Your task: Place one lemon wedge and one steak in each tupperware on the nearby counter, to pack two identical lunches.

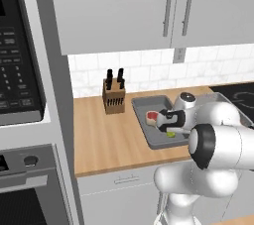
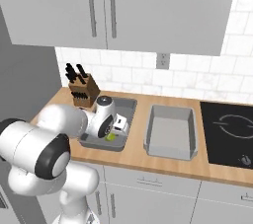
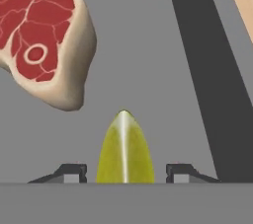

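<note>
My gripper hangs low over the left tupperware, jaws open. A yellow-green lemon wedge lies on the tray floor between the two fingertips, with a small gap on each side. A raw steak, red with a pale rim, lies flat in the same tray just beyond the wedge. From the base views, the steak and the wedge sit beside the gripper. The right tupperware stands on the counter with nothing in it.
A wooden knife block stands at the back left of the counter, close to the left tray. A black cooktop lies to the right of the right tray. Wall cabinets hang overhead, and an oven column stands at the left.
</note>
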Controlling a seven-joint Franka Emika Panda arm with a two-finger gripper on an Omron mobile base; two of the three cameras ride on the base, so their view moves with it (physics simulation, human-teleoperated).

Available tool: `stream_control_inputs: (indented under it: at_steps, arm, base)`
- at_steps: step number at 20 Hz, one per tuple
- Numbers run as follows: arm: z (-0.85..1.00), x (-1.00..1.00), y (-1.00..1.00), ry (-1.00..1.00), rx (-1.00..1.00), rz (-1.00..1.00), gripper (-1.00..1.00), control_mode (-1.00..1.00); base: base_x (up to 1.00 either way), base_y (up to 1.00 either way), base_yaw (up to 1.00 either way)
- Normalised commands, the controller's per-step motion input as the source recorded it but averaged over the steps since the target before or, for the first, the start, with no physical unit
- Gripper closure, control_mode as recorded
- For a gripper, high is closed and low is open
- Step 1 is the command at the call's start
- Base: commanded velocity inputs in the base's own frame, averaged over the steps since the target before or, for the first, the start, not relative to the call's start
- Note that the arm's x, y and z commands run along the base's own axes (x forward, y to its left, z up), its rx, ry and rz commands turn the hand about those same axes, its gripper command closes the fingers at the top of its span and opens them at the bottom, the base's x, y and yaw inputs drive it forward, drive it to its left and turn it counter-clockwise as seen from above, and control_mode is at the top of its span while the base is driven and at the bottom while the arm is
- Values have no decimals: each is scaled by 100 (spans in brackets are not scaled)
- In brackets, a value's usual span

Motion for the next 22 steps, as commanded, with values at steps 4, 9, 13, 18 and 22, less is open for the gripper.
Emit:
stream_control_inputs:
  at_steps: [4,9,13,18,22]
  arm:
    - [29,-6,0,-4,0,0,-100,-100]
    - [86,-47,0,-13,0,0,-100,-100]
    - [81,-98,0,-1,-1,0,-100,-100]
    - [65,-100,14,12,-7,0,-100,-100]
    - [34,-100,23,10,-2,-1,-100,-100]
  base:
    - [0,0,0]
    - [0,0,0]
    - [0,0,0]
    - [0,0,0]
    - [0,0,0]
